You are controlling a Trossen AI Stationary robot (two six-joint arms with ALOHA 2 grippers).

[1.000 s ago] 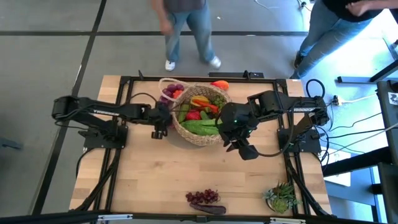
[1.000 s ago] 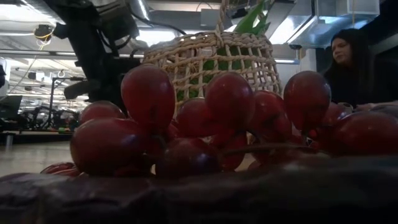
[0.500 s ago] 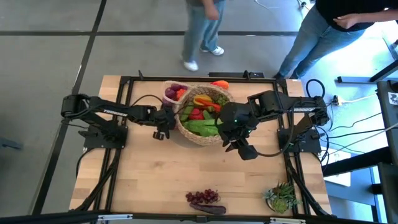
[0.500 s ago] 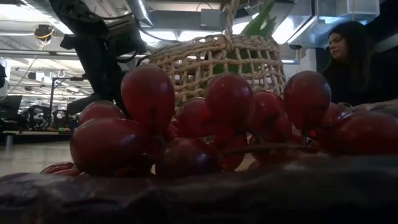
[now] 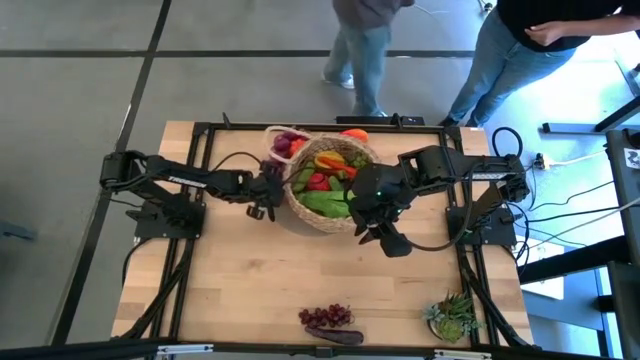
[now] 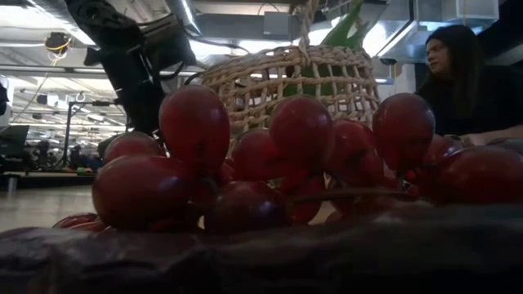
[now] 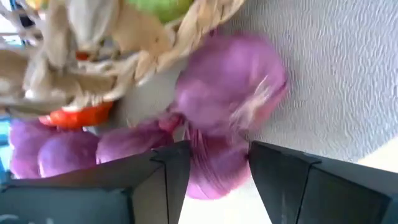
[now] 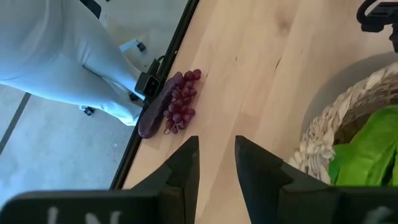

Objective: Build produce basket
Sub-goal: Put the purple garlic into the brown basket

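Left gripper [image 5: 268, 196] reaches toward three o'clock, fingers parted around something purple. Right gripper [image 5: 385, 238] points toward six o'clock, fingers parted, empty.

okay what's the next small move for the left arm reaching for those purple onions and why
Probably close the fingers on them. The left tool is open at the purple onions, which hang at the wicker basket edge, not yet inside. The right tool waits empty beside the basket.

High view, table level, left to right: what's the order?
left gripper open at purple onions → basket → right gripper, empty → potted plant at the near right corner.
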